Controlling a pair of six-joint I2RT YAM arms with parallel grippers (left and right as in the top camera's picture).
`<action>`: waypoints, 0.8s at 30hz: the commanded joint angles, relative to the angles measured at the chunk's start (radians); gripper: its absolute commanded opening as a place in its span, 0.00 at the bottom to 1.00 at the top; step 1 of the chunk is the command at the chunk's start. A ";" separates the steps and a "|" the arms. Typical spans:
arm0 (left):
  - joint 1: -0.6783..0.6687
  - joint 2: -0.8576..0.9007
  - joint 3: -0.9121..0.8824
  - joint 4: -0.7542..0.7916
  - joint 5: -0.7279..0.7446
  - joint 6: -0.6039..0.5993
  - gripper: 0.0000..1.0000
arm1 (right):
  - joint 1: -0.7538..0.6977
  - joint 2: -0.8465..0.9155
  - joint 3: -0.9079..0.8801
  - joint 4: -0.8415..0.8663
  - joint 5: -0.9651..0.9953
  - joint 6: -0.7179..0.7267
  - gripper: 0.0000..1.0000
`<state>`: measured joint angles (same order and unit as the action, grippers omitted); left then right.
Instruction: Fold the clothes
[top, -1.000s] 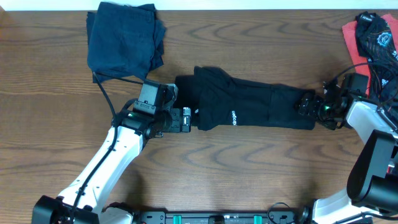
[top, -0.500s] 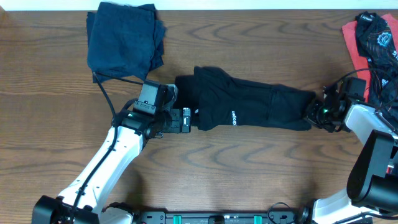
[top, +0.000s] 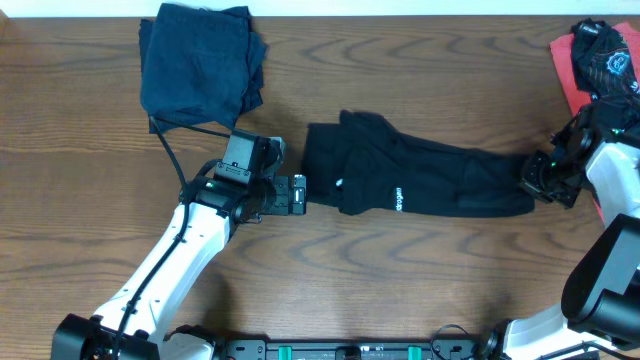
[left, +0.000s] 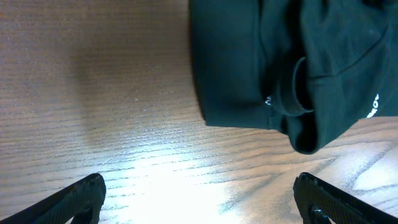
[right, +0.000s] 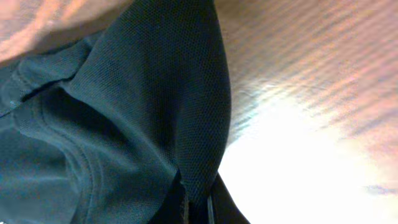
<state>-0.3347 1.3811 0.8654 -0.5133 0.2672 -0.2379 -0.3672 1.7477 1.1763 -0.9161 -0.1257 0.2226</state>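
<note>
A black T-shirt (top: 420, 180) with small white lettering lies as a long folded strip across the middle of the table. My right gripper (top: 533, 182) is shut on its right end; in the right wrist view the fabric (right: 161, 112) is pinched between the jaws and pulled taut. My left gripper (top: 300, 193) stands open just off the shirt's left edge, touching nothing. The left wrist view shows that left edge (left: 249, 68) ahead of the spread fingers (left: 81, 199), with bare wood between them. A dark navy folded shirt (top: 200, 65) lies at the back left.
A heap of coral-red and black clothes (top: 600, 60) lies at the right edge, next to my right arm. A black cable (top: 175, 150) runs from the navy shirt's corner down to my left arm.
My right gripper has shut on the shirt's right end and moved right, dragging the whole shirt rightward away from my left gripper. The left arm has stayed put.
</note>
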 joint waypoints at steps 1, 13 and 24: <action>0.004 0.004 0.004 -0.002 0.010 0.009 0.98 | -0.005 0.003 0.023 -0.003 0.058 -0.010 0.01; 0.004 0.004 0.004 0.015 0.009 0.009 0.98 | 0.034 0.003 0.023 0.010 0.072 -0.025 0.01; 0.004 0.004 0.004 0.032 0.010 0.009 0.98 | 0.330 0.003 0.023 0.037 0.361 -0.005 0.01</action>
<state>-0.3347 1.3811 0.8654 -0.4820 0.2672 -0.2379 -0.1123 1.7477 1.1782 -0.8845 0.1120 0.2047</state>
